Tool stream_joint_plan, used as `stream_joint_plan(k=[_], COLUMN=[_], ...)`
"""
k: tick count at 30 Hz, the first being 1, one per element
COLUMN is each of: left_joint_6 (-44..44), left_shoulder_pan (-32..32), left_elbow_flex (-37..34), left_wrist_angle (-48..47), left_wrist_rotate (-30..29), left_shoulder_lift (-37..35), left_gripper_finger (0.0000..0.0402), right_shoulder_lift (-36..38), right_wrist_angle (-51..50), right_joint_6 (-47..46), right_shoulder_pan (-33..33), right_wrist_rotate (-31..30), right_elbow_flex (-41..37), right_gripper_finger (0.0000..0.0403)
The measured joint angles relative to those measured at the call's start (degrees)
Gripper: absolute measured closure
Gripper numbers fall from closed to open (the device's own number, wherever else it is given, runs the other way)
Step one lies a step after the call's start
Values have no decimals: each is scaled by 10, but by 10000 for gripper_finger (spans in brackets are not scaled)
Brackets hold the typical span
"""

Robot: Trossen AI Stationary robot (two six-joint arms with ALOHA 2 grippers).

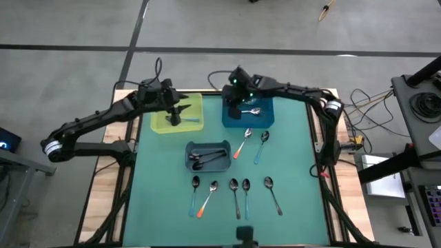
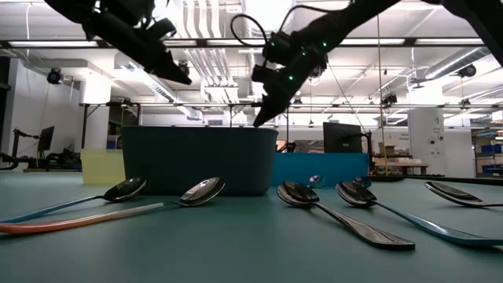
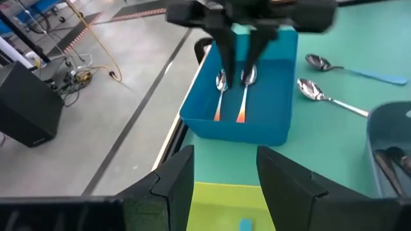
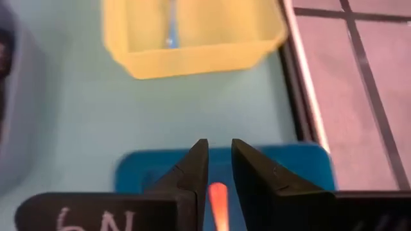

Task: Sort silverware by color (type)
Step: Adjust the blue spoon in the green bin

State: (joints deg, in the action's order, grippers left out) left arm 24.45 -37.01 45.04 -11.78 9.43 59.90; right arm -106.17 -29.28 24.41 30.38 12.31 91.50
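My right gripper (image 1: 236, 107) (image 4: 218, 151) hangs open with a narrow gap, pointing down into the blue bin (image 1: 265, 120). Two orange-handled spoons (image 3: 243, 96) lie on the floor of that bin. My left gripper (image 1: 176, 117) (image 3: 221, 186) is open above the yellow bin (image 1: 160, 124), which holds a light-blue-handled spoon (image 4: 170, 29). Dark metal spoons (image 1: 207, 157) lie in the grey bin (image 1: 189, 164). On the mat, an orange-handled spoon (image 1: 242, 143) and a blue-handled one (image 1: 261, 146) lie beside the grey bin. Several more spoons (image 1: 235, 193) lie flat in a row near the table's near edge.
The three bins sit on the far half of the green mat (image 1: 296, 172). The mat's left and right sides are bare. In the low view the grey bin (image 2: 196, 161) stands behind the near row of spoons. Cables and equipment lie off the table's right side (image 1: 413, 117).
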Motion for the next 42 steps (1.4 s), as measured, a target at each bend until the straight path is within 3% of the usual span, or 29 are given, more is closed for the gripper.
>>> stream_joint_plan(k=[30,42], left_joint_6=[0,3], left_shoulder_pan=[-46,-80], left_elbow_flex=[28,28], left_wrist_angle=[3,-5], left_wrist_rotate=[-15,-16], left_shoulder_lift=[21,21], left_gripper_finger=[251,251], right_shoulder_lift=[0,20], right_wrist_angle=[-36,-42], right_joint_6=[-34,-57], right_shoulder_pan=[97,103], right_wrist_rotate=[1,-3], right_elbow_flex=[-36,-37], right_gripper_finger=[351,351])
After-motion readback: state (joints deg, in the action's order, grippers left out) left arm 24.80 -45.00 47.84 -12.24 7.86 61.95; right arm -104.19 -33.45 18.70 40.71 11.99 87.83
